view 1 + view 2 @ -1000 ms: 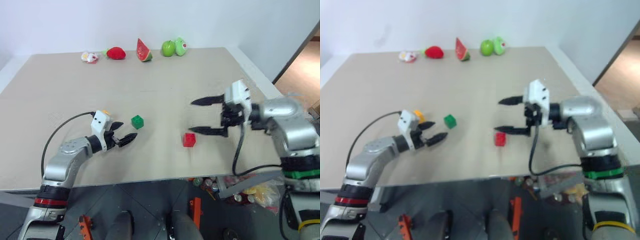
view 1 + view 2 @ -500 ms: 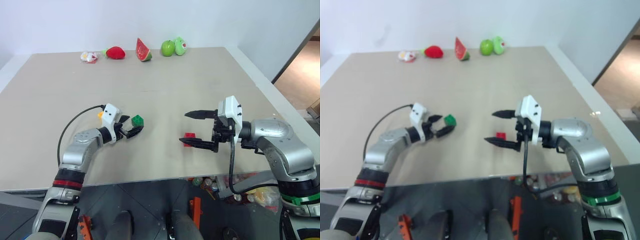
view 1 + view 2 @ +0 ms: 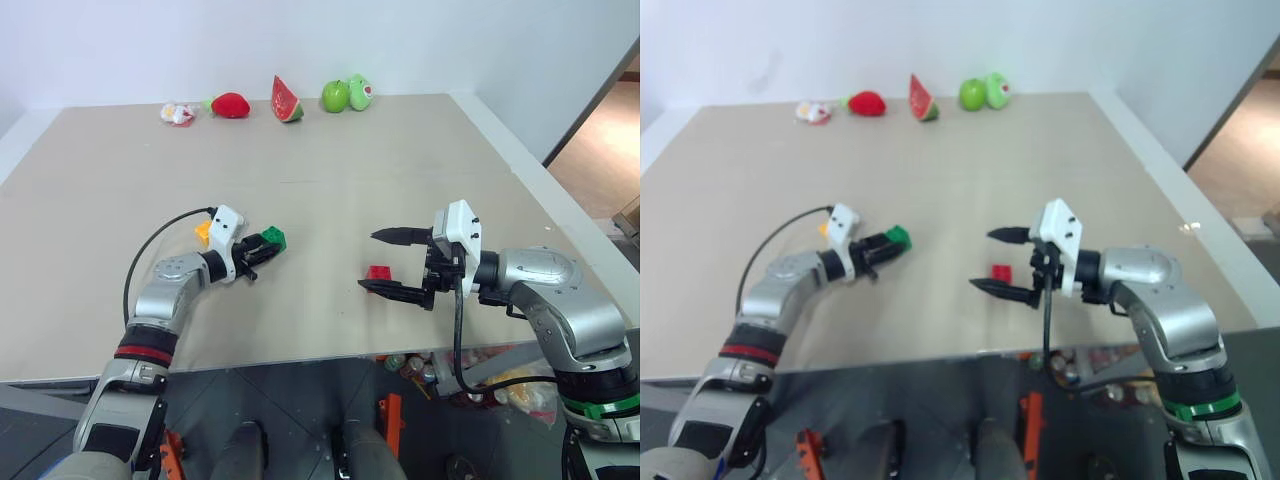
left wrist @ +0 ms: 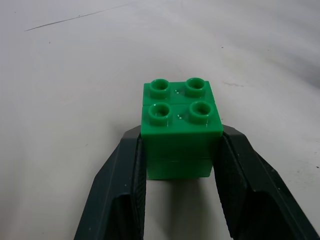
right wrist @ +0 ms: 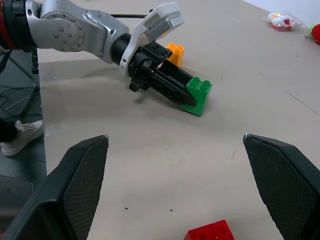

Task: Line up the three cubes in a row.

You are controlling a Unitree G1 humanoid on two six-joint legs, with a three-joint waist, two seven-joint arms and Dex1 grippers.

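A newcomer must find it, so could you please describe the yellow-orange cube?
On the tan table, find the left gripper, shut on the green cube. Just behind its white wrist sits the yellow-orange cube, the only orange block; the red cube lies by the right gripper.

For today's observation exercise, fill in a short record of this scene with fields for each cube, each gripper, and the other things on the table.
green cube: clamped between the left gripper's fingers, on the table
yellow-orange cube: on the table just behind the left gripper, apart from the green cube
red cube: on the table, between the right gripper's fingers, untouched
left gripper: shut on the green cube
right gripper: open wide
row: not yet formed
far edge: strawberry, watermelon slice, green apple
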